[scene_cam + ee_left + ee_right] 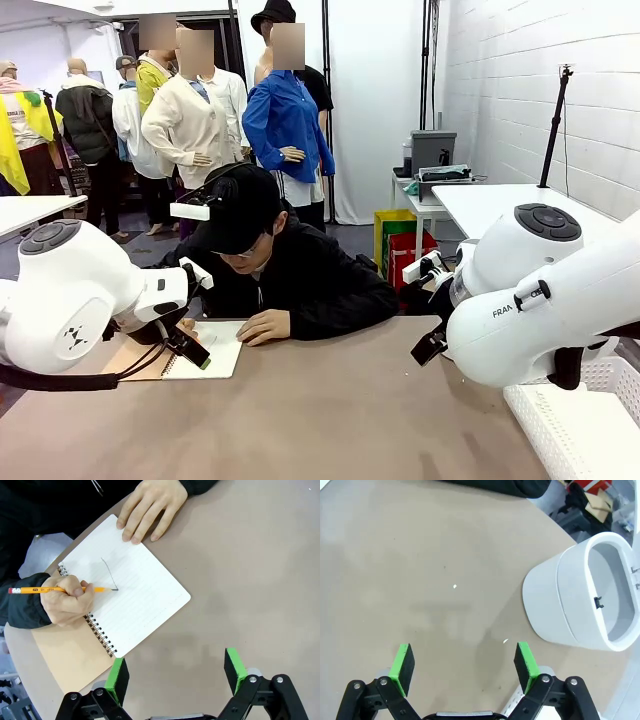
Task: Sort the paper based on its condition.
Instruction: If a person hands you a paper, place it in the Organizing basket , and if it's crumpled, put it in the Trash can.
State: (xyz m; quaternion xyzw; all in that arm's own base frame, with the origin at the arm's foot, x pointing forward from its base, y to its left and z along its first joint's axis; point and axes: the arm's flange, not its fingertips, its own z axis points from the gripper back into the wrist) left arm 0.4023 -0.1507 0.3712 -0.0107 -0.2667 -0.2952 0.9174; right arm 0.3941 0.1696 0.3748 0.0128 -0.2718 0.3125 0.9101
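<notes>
- At a shared brown table (330,420), a person (290,270) in a black cap and black jacket leans low over a spiral-bound notebook (70,660) lying open near the robot's left arm.
- The paper in view is the notebook's white lined page (145,605), flat on the table and bound at the wire spiral, with the tan cover folded out beside it.
- One of the person's hands (67,602) holds a yellow pencil (45,589), its tip touching the page at the end of a curved grey stroke (107,570).
- The person's other hand (150,507) rests fingers-down on the far corner of the page.
- The left gripper (176,673) hangs over bare table just beside the notebook's near edge, its green-padded fingers (118,677) spread wide apart and holding nothing.
- The right gripper (463,661) hangs over bare table well apart from the notebook, its fingers (524,660) likewise wide open and empty.
- Two tiny white flecks (454,586) lie on the table ahead of the right gripper, too small to identify.
- A white rounded arm housing (570,595) stands near the right gripper.
- A white perforated basket (575,435) sits at the table's edge on the robot's right.
</notes>
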